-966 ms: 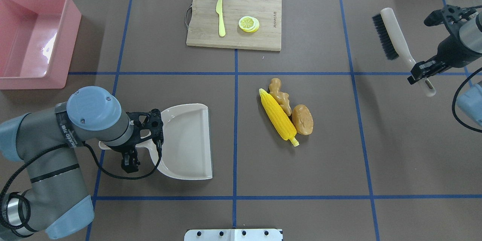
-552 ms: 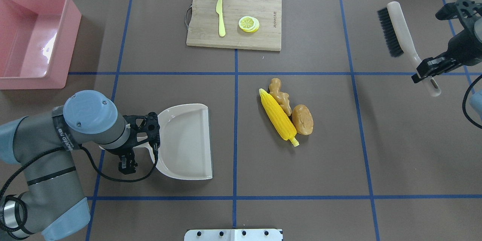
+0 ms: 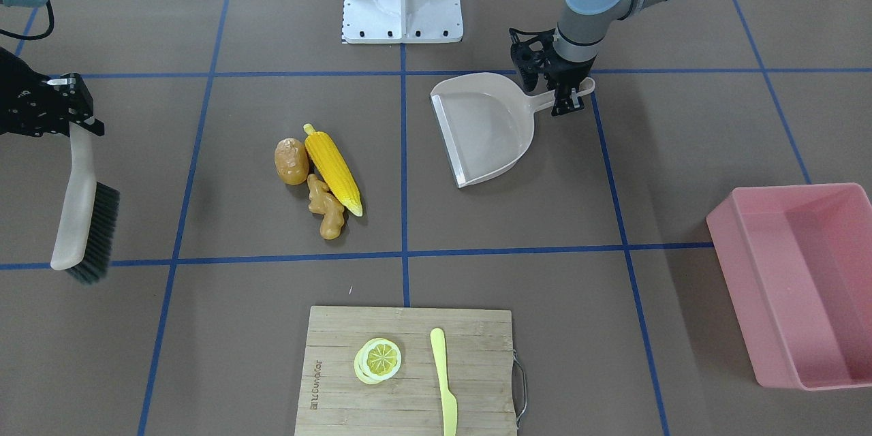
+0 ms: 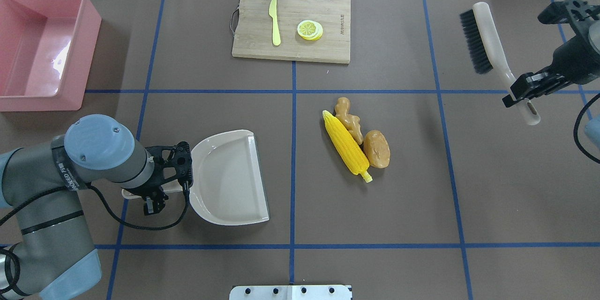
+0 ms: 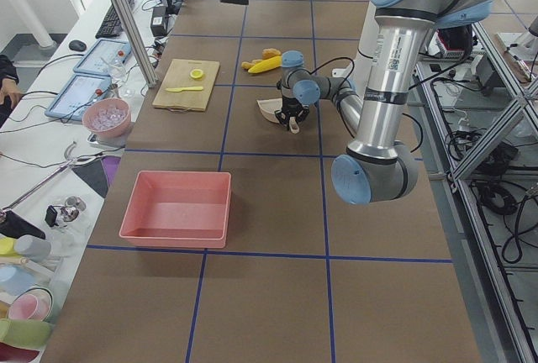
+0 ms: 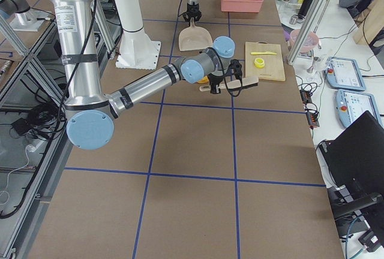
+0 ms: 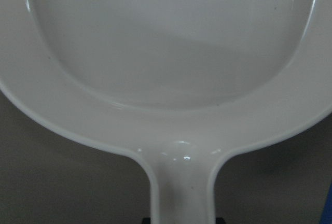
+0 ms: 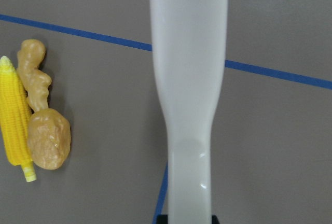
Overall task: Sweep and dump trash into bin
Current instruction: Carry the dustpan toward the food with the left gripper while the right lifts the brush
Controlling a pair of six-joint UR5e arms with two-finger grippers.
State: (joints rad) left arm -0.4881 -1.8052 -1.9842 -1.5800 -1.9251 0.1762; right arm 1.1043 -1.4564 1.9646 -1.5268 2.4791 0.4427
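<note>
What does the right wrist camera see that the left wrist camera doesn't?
Only the right wrist view shows the pale handle of the brush, plus the corn cob, ginger root and potato lying together on the table. Only the left wrist view shows the dustpan, filling nearly the whole picture. Both look along a tool's handle, with brown table behind.

corn (image 4: 347,147), potato (image 4: 377,149), ginger (image 4: 349,119) touching in cluster; pink bin (image 4: 92,47) well apart.
</note>
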